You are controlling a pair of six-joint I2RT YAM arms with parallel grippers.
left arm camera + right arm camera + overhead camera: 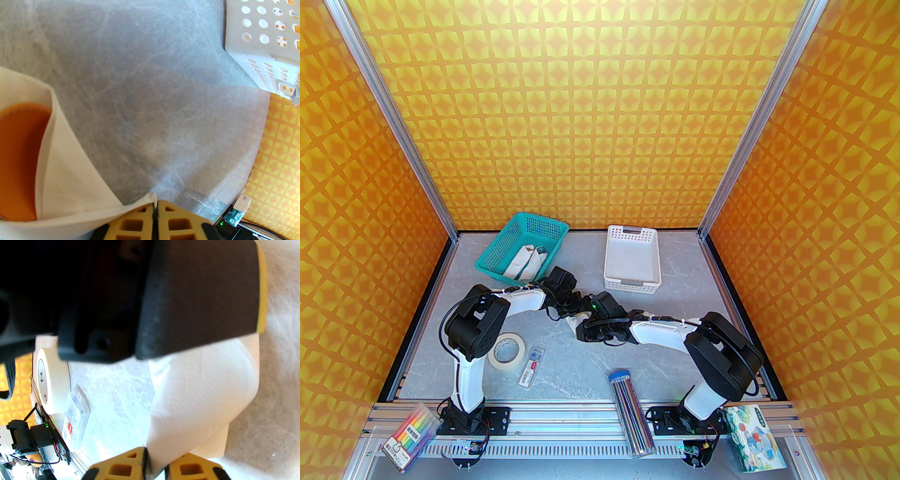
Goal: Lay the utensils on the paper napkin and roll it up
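Observation:
The paper napkin (70, 178) is curled over into a loose roll above the grey table, and in the top view a small white bit of the napkin (572, 323) shows between the two wrists. Inside its fold sits a blurred orange utensil (18, 159); which piece it is cannot be told, and the other utensils are hidden. My left gripper (155, 206) is shut on a corner of the sheet. In the right wrist view the embossed napkin (199, 392) runs down between the pads of my right gripper (157, 465), which pinch it. The left gripper's black body (187, 298) hangs just above.
A teal basket (555, 229) with a white bundle stands at the back left, a white slotted tray (633, 283) at the back middle. A tape roll (506, 351), a small clear case (532, 365) and a tube of pencils (633, 412) lie near the front.

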